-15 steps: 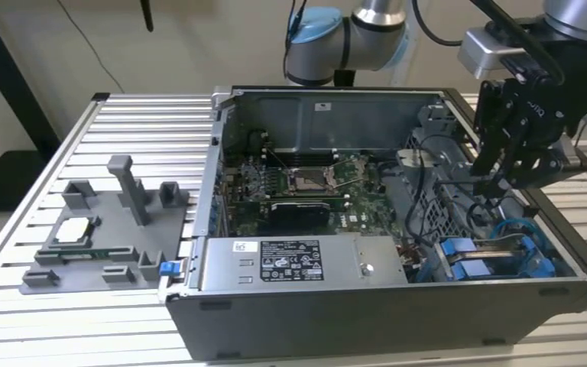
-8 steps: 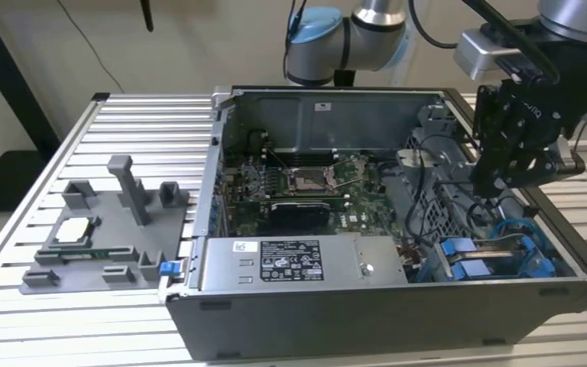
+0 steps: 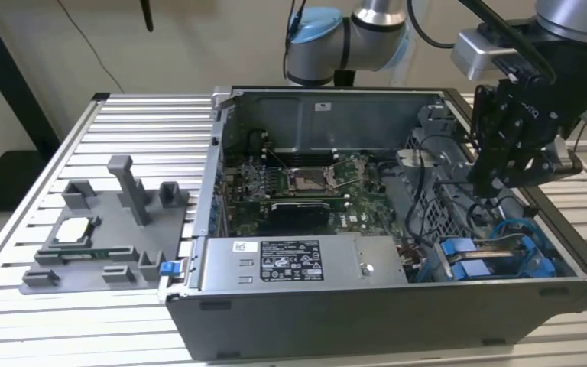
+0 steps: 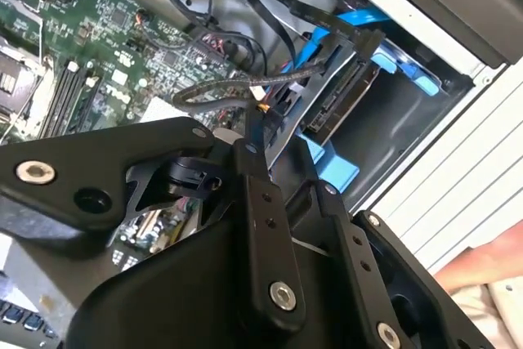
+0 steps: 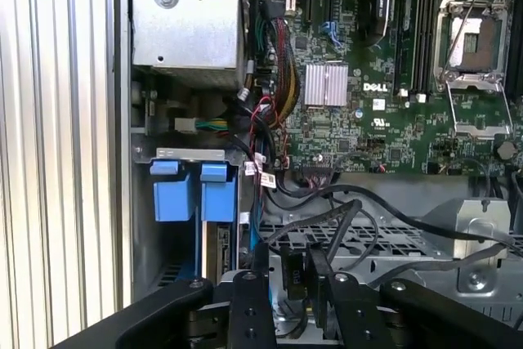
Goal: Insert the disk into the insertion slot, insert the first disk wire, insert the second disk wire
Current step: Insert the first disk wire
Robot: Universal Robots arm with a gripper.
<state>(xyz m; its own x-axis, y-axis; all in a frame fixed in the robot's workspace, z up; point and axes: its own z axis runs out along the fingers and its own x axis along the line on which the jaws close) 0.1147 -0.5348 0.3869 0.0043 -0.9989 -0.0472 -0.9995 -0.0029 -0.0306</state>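
Observation:
The disk (image 5: 222, 249) sits edge-on inside the insertion slot (image 5: 155, 243), with its blue carrier tabs (image 5: 196, 194) at the slot's mouth. In the second wrist view the disk (image 4: 343, 100) lies between blue rails (image 4: 331, 165). My gripper (image 5: 292, 284) hovers just above the drive bay, shut on the black connector of a disk wire (image 5: 290, 271) whose dark cable (image 5: 384, 210) loops away over the perforated cage. In the exterior view the gripper (image 3: 495, 183) hangs over the case's right end, above the blue tabs (image 3: 467, 256).
The open case holds the motherboard (image 3: 304, 187), a grey labelled power-supply box (image 3: 293, 260) and loose cable bundles (image 5: 265, 132). A grey fixture plate (image 3: 100, 229) with small parts lies on the slatted table at the exterior view's left. Part of a person (image 4: 490, 284) shows beyond the case.

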